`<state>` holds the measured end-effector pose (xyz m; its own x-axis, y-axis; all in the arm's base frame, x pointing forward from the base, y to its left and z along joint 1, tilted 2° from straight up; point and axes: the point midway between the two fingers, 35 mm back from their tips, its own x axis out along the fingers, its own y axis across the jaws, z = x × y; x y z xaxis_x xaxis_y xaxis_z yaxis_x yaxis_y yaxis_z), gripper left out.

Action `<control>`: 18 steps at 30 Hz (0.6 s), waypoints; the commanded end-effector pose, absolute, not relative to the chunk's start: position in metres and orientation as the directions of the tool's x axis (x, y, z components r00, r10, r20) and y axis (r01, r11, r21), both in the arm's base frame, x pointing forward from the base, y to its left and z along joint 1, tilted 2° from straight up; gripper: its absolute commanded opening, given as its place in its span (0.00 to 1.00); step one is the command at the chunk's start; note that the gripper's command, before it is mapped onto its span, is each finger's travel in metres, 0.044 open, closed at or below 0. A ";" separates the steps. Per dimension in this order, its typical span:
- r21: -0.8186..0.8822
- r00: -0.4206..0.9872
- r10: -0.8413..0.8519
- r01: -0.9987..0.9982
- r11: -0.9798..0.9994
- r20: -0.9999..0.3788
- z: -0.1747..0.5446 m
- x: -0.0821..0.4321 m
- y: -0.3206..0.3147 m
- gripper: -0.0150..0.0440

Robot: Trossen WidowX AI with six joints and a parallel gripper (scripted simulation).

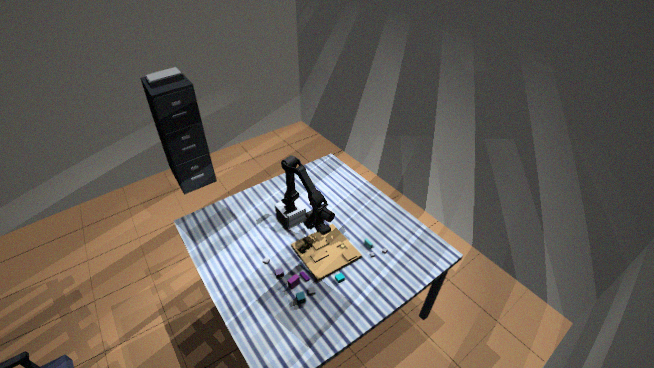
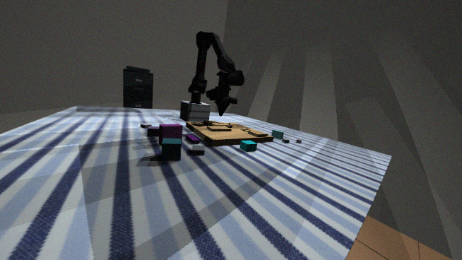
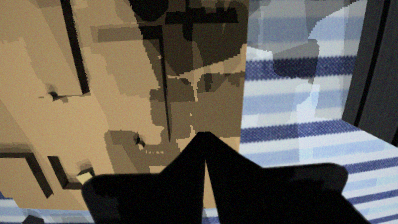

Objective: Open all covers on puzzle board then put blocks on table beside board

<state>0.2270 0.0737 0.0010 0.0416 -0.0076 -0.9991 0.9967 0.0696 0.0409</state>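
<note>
The wooden puzzle board (image 1: 331, 268) (image 2: 219, 137) (image 3: 25, 65) lies flat on the table. Thin wooden covers, among them a front one (image 1: 320, 256) (image 2: 219, 128) and a right one (image 1: 351, 255) (image 2: 258, 133), lie on it. Shadow and blur hide whether every cover is open and every well empty. A magenta block (image 1: 293, 281) (image 2: 171, 131), a purple block (image 1: 305, 276) (image 2: 193, 138), a dark teal block (image 1: 300, 297) (image 2: 171, 150) and a cyan block (image 1: 340, 277) (image 2: 249, 145) rest off the board. My gripper (image 1: 325, 230) (image 2: 220, 114) (image 3: 204, 137) is shut and empty, above the board's back edge.
Another teal block (image 1: 368, 243) (image 2: 277, 134) lies right of the board. A dark purple block (image 1: 279, 273) (image 2: 152, 131) lies to its left. Small grey pieces (image 1: 266, 260) (image 2: 196, 150) lie on both sides. The arm's pale base (image 1: 295, 217) (image 2: 195, 111) stands behind.
</note>
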 end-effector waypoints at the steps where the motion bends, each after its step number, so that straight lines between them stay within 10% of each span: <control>1: 0.041 0.042 -0.008 0.997 0.067 -0.999 -0.004 0.227 0.074 0.25; 18: 0.041 0.042 -0.008 0.997 0.067 -0.999 -0.021 0.228 0.073 0.25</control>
